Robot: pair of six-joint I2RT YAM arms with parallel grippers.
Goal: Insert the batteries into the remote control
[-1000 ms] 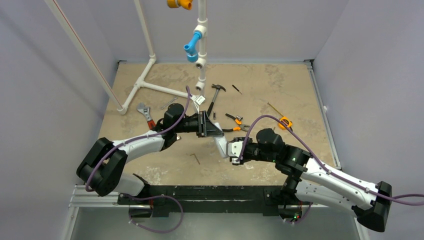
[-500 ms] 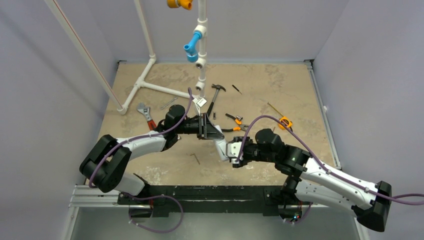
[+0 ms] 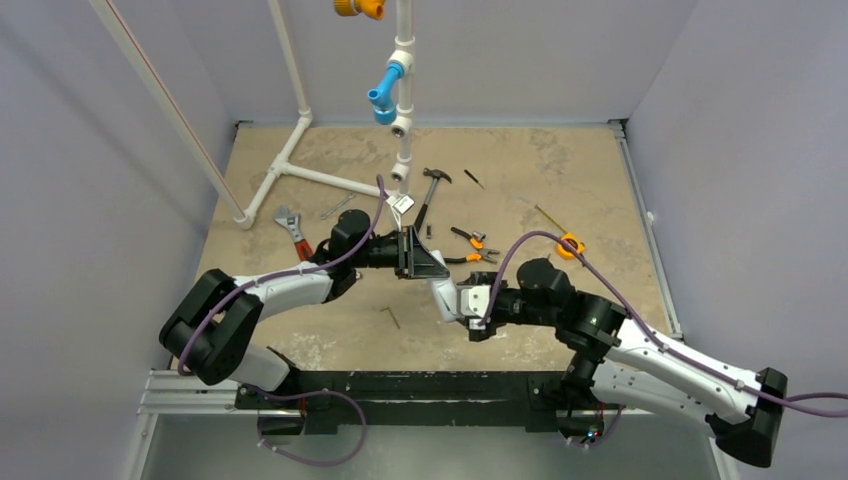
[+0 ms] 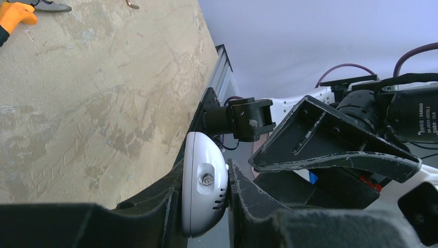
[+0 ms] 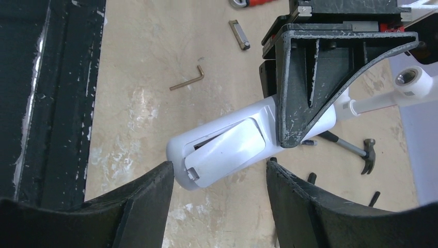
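Note:
The white remote control hangs above the table, back side up. My left gripper is shut on its far end; in the left wrist view the remote's end sits pinched between the fingers of the left gripper. My right gripper is open, its fingers on either side of the remote's free end without touching it. The battery cover lies on the back, one edge lifted over a dark gap. Two short dark cylinders lie on the table beyond; I cannot tell if they are the batteries.
A hex key and a small metal piece lie on the table near the front rail. A hammer, orange pliers, a wrench, a tape measure and a white pipe frame lie further back.
The right arm's elbow has shifted slightly right while its open gripper stays at the remote's free end. The left arm drew in a little, still holding the remote.

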